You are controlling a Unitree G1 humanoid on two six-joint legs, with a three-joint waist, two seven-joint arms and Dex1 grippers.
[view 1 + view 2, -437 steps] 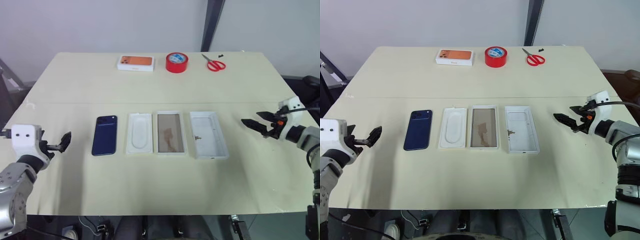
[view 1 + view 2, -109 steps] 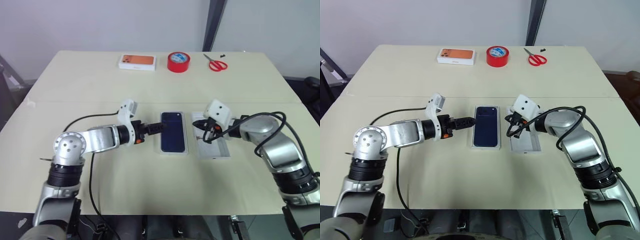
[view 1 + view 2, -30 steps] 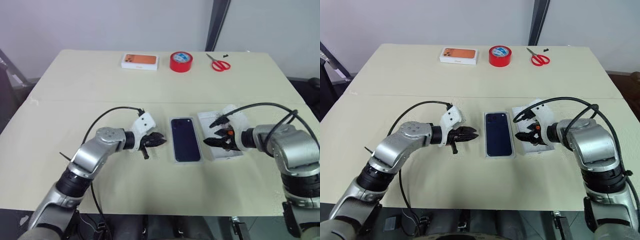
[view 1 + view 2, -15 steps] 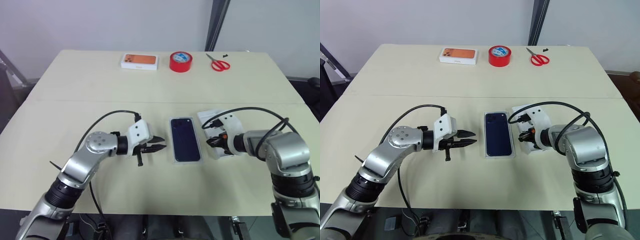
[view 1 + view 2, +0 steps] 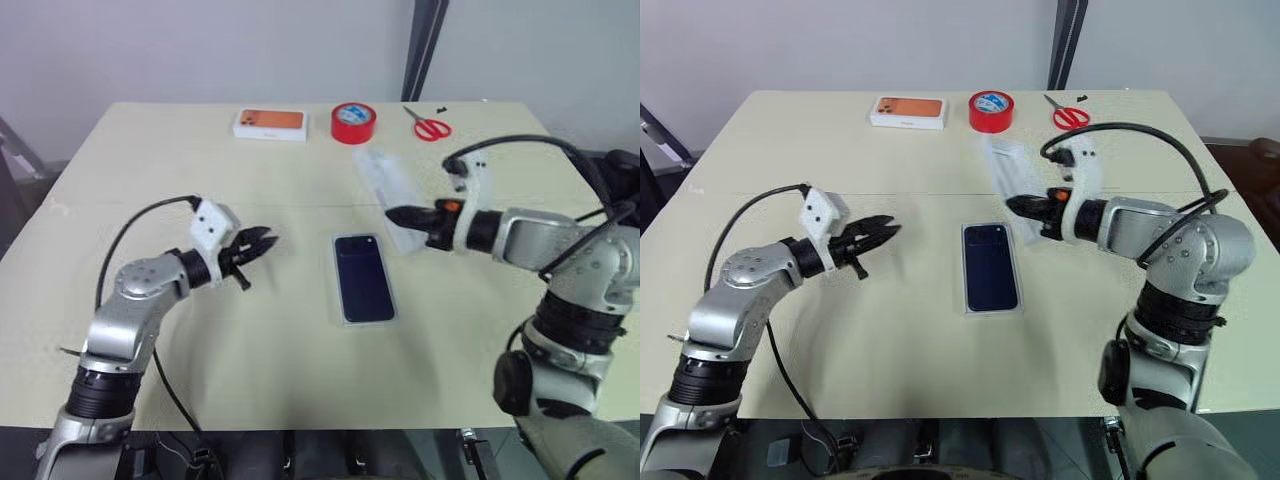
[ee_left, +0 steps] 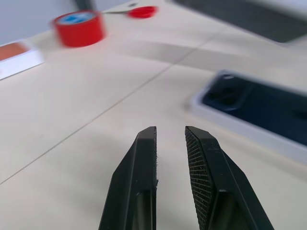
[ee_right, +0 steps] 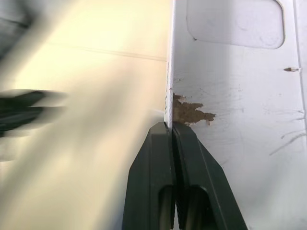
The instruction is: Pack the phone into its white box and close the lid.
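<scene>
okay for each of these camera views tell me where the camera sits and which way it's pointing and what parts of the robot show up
Head stereo views: look forward and down over the table; both arms show, left gripper empty, right gripper holding the lid above the phone in the white box.
Left wrist view: looks along its fingers at the phone and red tape.
Right wrist view: looks along its shut fingers pinching the lid's wall.
Shared: the phone, tape and lid.

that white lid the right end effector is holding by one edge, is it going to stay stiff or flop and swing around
The lid looks like thin cardboard, probably light, and it holds its tray shape while tilted in the air. Pinched on one wall by the right end effector, it may well pivot or sway. The torn brown patch near the grip suggests the surface tears easily.
</scene>
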